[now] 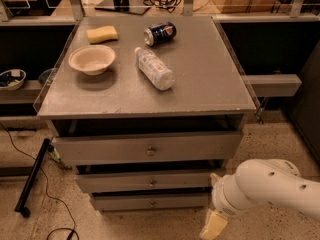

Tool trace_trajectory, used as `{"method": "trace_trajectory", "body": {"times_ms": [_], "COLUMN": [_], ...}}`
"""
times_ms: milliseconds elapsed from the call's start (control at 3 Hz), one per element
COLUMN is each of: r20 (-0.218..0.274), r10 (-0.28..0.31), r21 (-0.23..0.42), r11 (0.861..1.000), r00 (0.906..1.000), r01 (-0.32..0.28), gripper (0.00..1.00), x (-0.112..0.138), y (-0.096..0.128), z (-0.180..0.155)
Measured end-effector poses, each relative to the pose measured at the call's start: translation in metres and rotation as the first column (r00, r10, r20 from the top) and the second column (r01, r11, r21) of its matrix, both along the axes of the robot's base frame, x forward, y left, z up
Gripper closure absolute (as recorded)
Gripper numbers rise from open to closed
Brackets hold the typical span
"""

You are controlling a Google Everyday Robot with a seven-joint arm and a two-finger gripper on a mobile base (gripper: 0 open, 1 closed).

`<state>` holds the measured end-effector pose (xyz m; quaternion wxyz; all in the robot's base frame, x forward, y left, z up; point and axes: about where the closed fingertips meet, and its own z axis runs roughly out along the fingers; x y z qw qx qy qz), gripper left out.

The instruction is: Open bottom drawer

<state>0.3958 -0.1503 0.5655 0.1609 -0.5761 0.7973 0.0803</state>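
Note:
The bottom drawer [150, 202] is the lowest, narrowest grey front of three on the cabinet, with a small round metal knob [152, 203] at its centre. It sits close under the middle drawer [150, 181], which lies under the top drawer [148, 147]. My white arm [265, 186] reaches in from the lower right. My gripper [212, 227] hangs at the bottom edge of the view, right of the bottom drawer's right end and apart from the knob.
On the cabinet top [200, 79] lie a clear plastic bottle [154, 68], a blue can [160, 33] on its side, a beige bowl [92, 59] and a yellow sponge [102, 34]. A black bar [31, 179] and cable lie on the floor at left.

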Motion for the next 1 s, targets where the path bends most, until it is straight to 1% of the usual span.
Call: {"method": "trace_trajectory", "body": {"times_ms": [333,667,1000], "r20": [0.002,-0.017,-0.051], "r10": [0.004,0.048,0.114], "r21": [0.003,0.023,0.06], "r11": [1.0,0.999,0.992], "r00": [1.0,0.9987,0.9922], "r01": [-0.004,-0.048,-0.111], "gripper": [0.0,0.0,0.0], "x": [-0.001,-0.006,-0.006], "y": [0.0,0.009,0.021], "z": [0.0,-0.022,-0.052]}}
